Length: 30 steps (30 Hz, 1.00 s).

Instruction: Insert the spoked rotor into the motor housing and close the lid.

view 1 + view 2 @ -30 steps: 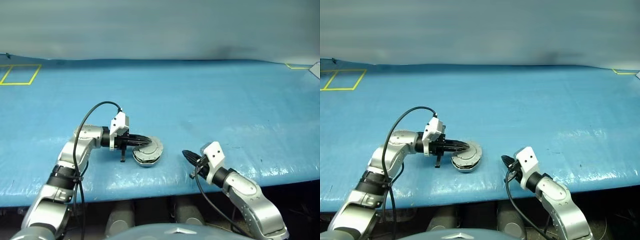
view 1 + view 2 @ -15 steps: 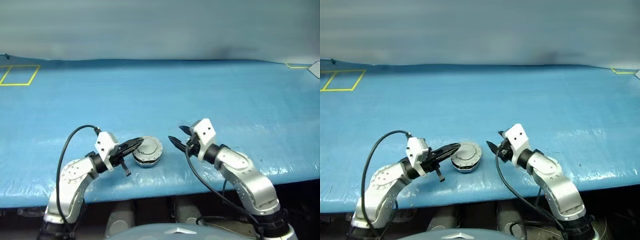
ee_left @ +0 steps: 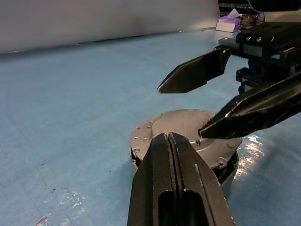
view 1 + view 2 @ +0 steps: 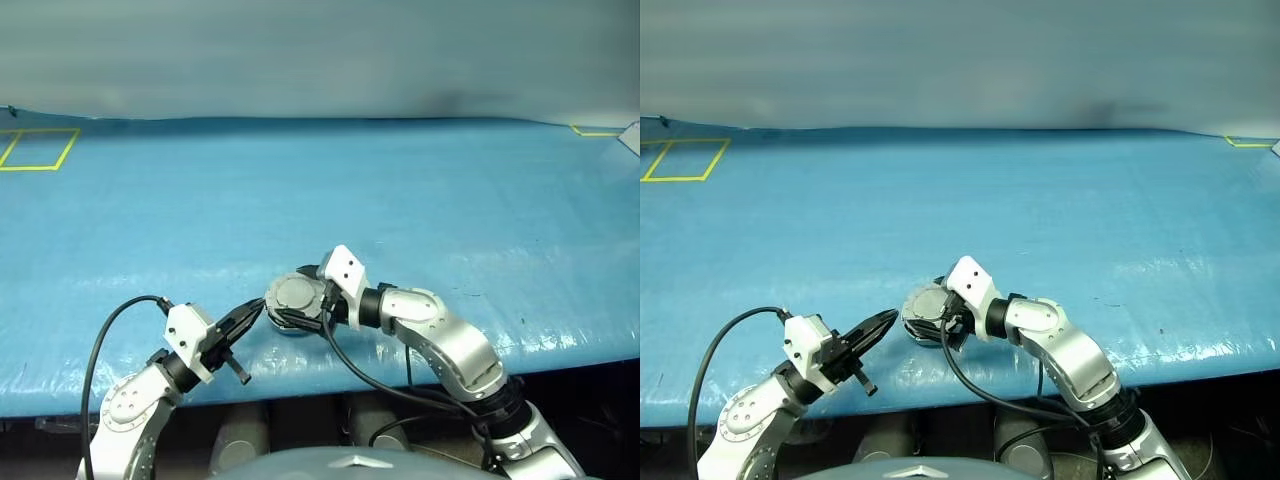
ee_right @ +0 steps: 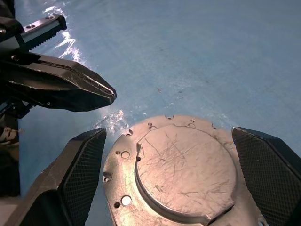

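Observation:
The motor housing [image 4: 290,318] lies near the table's front edge with the grey lid [image 4: 293,293] flat on top of it, plain scratched outer face [image 5: 186,169] up. The spoked rotor is hidden. My right gripper [image 4: 299,298] is open and straddles the housing, one finger [image 5: 80,165] at each side and neither visibly touching it. My left gripper [image 4: 254,309] is shut on nothing. It points at the housing from the near left, its tip [image 3: 165,137] a short gap from the rim [image 3: 141,141].
Wrinkled blue sheeting [image 4: 430,200] covers the table. A yellow tape square [image 4: 38,148] marks the far left corner and a white object [image 4: 630,140] sits at the far right edge. The front edge runs just below the housing.
The left gripper left the lid and drew back toward the near-left edge. The lid now lies flat. The right gripper opened and swung left to straddle the housing.

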Each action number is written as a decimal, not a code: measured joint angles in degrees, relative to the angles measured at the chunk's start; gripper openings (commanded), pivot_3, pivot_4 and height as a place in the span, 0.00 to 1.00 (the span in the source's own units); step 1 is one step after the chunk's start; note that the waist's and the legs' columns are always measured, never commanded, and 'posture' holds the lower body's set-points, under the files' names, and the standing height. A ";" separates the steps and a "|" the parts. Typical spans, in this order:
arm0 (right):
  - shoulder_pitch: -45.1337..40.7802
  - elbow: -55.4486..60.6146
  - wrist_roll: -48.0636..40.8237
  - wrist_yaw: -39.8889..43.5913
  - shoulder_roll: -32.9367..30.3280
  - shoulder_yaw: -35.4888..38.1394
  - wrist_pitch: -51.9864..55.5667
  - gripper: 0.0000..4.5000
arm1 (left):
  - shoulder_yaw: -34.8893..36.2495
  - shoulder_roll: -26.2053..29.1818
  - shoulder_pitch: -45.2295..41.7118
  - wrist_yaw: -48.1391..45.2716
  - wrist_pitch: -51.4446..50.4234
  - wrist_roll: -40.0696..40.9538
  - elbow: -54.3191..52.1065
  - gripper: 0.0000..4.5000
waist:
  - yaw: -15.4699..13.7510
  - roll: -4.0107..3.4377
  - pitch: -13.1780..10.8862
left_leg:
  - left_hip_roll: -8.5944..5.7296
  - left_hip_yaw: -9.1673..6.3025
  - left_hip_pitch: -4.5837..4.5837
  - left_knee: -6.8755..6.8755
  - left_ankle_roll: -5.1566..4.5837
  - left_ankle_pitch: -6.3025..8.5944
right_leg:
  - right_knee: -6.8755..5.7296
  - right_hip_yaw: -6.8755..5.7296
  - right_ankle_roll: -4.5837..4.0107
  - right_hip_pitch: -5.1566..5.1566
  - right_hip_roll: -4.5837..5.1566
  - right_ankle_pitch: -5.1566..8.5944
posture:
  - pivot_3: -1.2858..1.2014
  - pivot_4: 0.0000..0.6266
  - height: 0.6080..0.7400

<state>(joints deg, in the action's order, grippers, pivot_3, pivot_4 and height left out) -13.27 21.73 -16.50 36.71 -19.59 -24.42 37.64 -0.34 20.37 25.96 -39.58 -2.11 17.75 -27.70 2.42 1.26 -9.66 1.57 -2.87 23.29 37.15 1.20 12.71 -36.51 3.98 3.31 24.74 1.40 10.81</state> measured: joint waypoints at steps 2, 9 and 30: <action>-0.11 -1.07 0.25 0.48 0.34 -0.31 -0.26 1.00 | -0.66 -0.04 1.17 0.27 1.71 -0.94 0.36 0.00 | 0.03 0.00 0.00 | 0.00 -0.01 0.08 -0.01 0.00 0.00 | 0.01 -0.01 0.00 0.07 -0.01 0.00 | 0.52 0.24 1.00; -0.12 -3.12 0.85 0.63 0.76 -0.20 -1.23 1.00 | -2.35 -0.13 1.16 -0.67 6.69 -1.49 6.35 0.00 | 0.05 0.00 0.01 | 0.01 0.00 0.20 0.00 0.00 0.00 | 0.00 -0.03 0.00 0.21 -0.01 0.00 | 0.52 0.24 1.00; 1.32 -2.27 5.14 -0.89 1.40 -2.45 -2.71 0.67 | 2.25 -1.00 -15.47 -16.22 24.93 5.26 41.81 0.00 | 0.16 -0.66 0.51 | 0.00 0.02 -0.09 -0.01 -0.01 0.00 | -0.22 -0.02 -0.01 0.03 -0.04 0.01 | 0.52 0.24 1.00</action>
<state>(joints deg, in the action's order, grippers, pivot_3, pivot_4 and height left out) -11.96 19.46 -11.36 35.83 -18.20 -26.87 34.92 1.92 19.38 10.50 -55.80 22.82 23.01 14.11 2.59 0.60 -9.15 1.57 -2.86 23.20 37.14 1.19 12.71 -36.73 3.96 3.30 24.77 1.36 10.81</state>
